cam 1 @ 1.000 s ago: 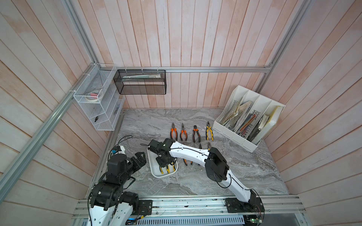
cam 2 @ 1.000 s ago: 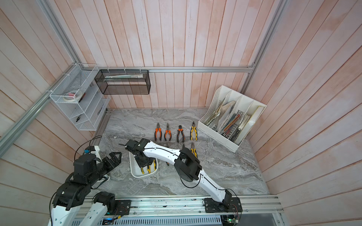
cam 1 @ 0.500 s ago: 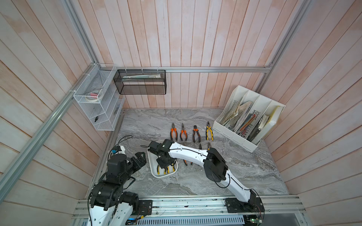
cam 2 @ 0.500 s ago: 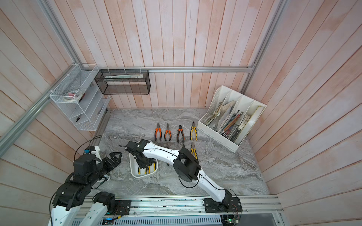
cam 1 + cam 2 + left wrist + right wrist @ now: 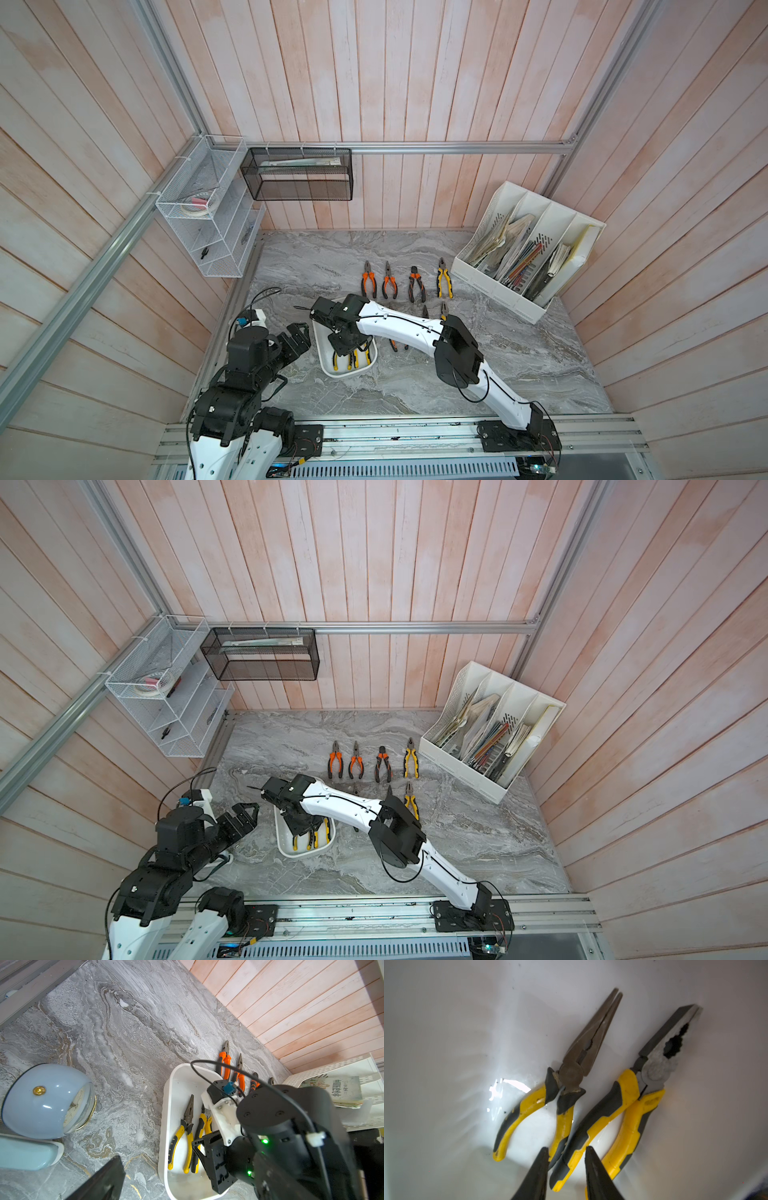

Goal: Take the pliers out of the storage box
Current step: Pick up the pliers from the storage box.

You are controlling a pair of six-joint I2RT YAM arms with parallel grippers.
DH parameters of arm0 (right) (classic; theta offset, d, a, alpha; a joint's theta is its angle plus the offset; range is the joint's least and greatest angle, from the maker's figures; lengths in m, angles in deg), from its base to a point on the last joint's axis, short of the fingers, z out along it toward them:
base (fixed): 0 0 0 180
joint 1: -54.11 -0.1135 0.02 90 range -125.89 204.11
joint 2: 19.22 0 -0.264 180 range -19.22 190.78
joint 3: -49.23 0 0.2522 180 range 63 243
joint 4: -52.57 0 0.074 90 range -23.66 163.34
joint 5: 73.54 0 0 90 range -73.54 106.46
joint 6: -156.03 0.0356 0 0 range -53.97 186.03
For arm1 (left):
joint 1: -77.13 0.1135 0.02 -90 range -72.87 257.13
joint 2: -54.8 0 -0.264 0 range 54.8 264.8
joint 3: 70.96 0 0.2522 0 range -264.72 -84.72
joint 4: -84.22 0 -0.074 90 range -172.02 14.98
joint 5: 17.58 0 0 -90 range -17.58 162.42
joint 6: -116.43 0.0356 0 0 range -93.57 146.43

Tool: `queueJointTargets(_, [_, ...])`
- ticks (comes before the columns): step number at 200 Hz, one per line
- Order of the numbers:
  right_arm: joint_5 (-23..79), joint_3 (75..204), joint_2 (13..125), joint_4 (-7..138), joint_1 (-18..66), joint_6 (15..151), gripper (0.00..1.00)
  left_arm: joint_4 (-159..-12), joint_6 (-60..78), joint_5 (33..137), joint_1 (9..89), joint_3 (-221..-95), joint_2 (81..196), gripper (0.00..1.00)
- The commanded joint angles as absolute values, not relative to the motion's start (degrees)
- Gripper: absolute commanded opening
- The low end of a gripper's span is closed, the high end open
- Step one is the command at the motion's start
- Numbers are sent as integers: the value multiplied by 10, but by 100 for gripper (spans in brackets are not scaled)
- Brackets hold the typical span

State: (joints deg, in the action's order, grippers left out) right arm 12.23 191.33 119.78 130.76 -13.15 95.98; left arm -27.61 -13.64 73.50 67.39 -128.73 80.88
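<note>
The storage box (image 5: 328, 365), a shallow white tub, sits on the marble near the left arm. Two yellow-and-black pliers lie in it side by side: a needle-nose pair (image 5: 572, 1076) and a combination pair (image 5: 652, 1068). My right gripper (image 5: 566, 1148) reaches down into the tub (image 5: 286, 845), open, its fingertips on either side of the combination pair's inner handle. Four more pliers (image 5: 389, 280) lie in a row farther back. Others (image 5: 444, 309) lie partly under the right arm. My left gripper (image 5: 300, 336) hovers open beside the tub, holding nothing; both fingers show.
A white slotted file organizer (image 5: 528, 257) full of papers stands at the back right. A black mesh basket (image 5: 299, 174) and a white wire basket (image 5: 208, 216) hang on the walls. A pale blue clock (image 5: 47, 1101) sits on the marble left of the tub.
The right gripper's jaws have parted inside the tub and now straddle a pliers handle. The left arm has not moved.
</note>
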Motion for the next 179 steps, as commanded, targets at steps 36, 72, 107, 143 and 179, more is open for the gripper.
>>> queueJointTargets(36, [140, 1924, 1216, 1302, -130, 957, 34, -289, -126, 742, 679, -1279, 813, 100])
queueJointTargets(72, [155, 1892, 1223, 1278, -126, 952, 34, -289, -125, 743, 680, -1280, 813, 100])
queueJointTargets(107, [166, 1840, 1212, 1247, -120, 952, 35, -289, -125, 743, 680, -1279, 813, 100])
queueJointTargets(143, [181, 1808, 1211, 1222, -114, 952, 35, -289, -126, 743, 681, -1279, 813, 100])
queueJointTargets(179, [179, 1805, 1210, 1215, -114, 958, 28, -289, -126, 743, 682, -1279, 812, 100])
